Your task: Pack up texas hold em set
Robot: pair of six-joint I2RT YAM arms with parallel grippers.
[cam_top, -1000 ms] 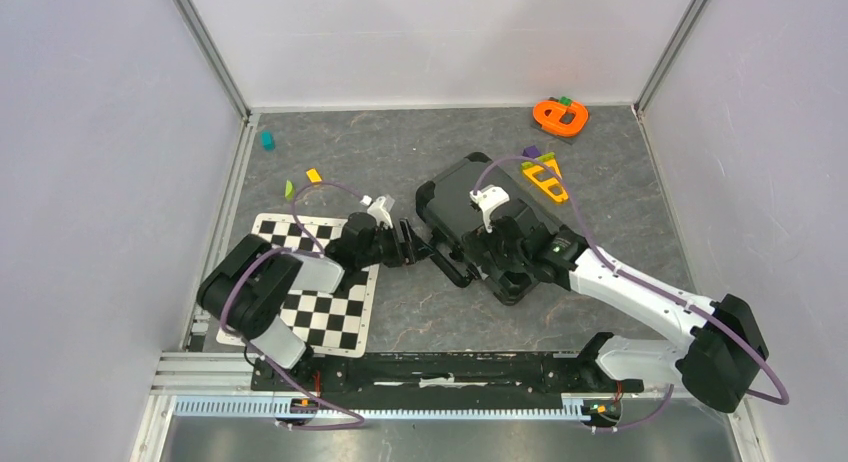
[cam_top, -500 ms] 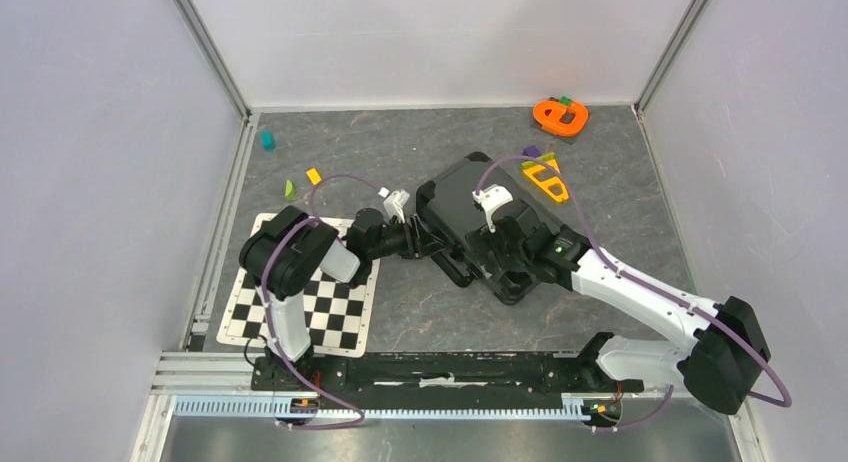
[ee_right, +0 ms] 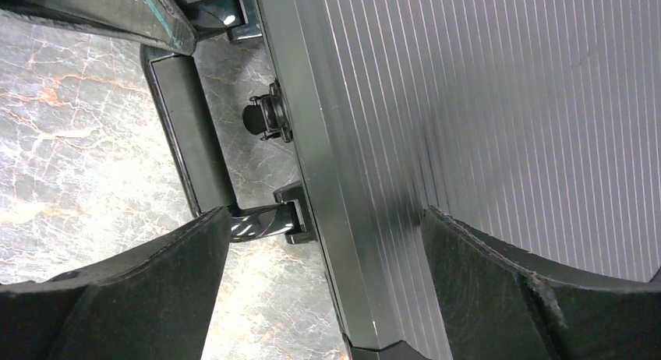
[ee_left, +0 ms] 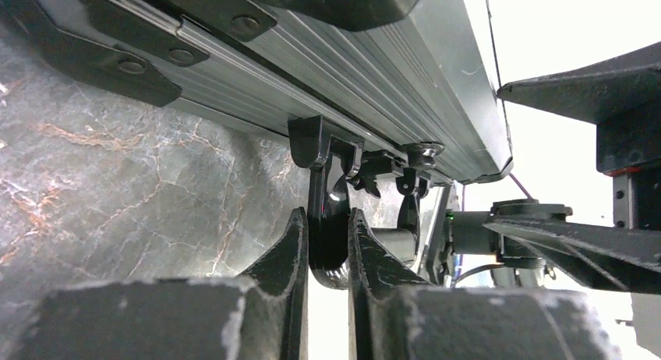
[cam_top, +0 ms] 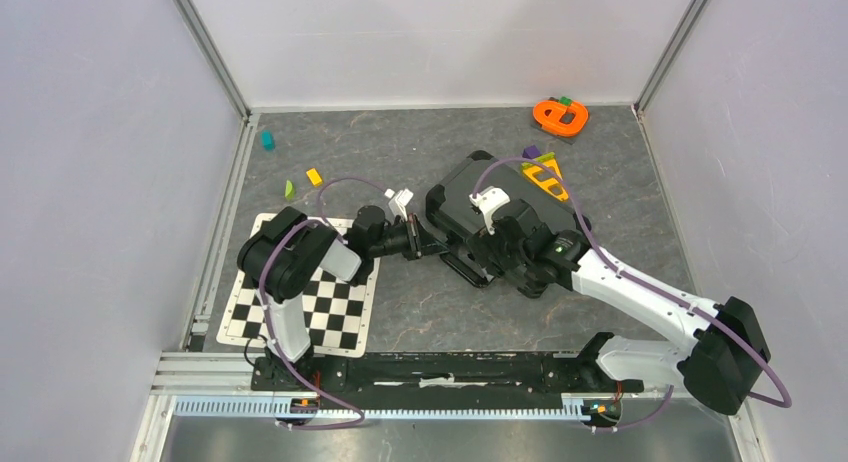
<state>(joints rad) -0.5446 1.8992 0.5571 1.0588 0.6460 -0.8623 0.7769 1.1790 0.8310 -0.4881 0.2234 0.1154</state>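
The texas hold em set shows as a black ribbed briefcase, lid down, lying slantwise mid-table; whatever it contains is hidden. In the left wrist view its side fills the top, and the black handle hangs from it. My left gripper is shut on that handle, with both fingers pressed against it. My right gripper stands open over the case's near edge. One finger is above the ribbed lid and the other beside the handle.
A black-white checkered mat lies under the left arm. Orange and yellow toys sit at the back right, close to the case's far corner. Small teal, yellow and green pieces lie at the back left. Walls enclose three sides.
My left arm reached right to the case and its jaws closed on the handle. The case has slid and turned slightly to the right. The right gripper stayed open on the case.
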